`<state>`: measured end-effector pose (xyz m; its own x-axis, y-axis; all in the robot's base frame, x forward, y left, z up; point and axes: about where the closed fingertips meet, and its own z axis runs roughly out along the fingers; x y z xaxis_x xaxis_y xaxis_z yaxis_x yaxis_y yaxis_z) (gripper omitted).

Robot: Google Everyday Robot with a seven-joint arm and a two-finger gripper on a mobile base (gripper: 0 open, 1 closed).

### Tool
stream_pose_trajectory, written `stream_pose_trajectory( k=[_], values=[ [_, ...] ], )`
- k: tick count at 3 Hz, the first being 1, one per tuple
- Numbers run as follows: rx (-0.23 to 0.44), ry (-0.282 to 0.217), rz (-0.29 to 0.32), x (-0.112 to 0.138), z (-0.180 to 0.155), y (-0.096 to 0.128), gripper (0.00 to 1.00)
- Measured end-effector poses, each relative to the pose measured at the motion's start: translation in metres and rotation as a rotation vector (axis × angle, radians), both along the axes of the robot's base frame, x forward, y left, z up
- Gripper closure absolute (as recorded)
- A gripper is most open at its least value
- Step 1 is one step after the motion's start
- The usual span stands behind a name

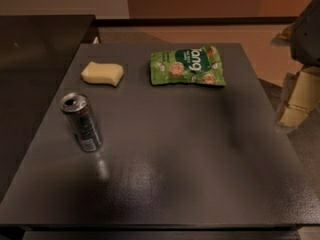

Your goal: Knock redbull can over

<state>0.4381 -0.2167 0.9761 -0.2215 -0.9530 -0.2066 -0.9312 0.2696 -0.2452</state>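
The redbull can (82, 122) stands upright near the left edge of the dark grey table (175, 149). It is slim and silvery-grey with dark panels, and its pull-tab top faces the camera. My gripper (296, 106) is pale and hangs off the table's right edge, far to the right of the can and apart from everything. The arm above it runs out of the frame at the upper right.
A pale yellow sponge (102, 73) lies behind the can at the back left. A green snack bag (188, 65) lies at the back middle. A dark counter (40, 44) adjoins the table on the left. Floor shows on the right.
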Motion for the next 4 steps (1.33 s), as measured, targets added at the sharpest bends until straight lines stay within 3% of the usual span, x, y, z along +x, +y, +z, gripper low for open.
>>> stream_pose_trajectory(
  k=[1,2,3,4],
  values=[
    [0.000,0.000,0.000,0.000,0.000,0.000,0.00],
    [0.032,-0.009,0.045,0.000,-0.002,0.013,0.00],
    [0.124,-0.015,0.126,0.001,-0.012,0.055,0.00],
    [0.258,-0.015,0.222,0.002,-0.025,0.120,0.00]
  ],
)
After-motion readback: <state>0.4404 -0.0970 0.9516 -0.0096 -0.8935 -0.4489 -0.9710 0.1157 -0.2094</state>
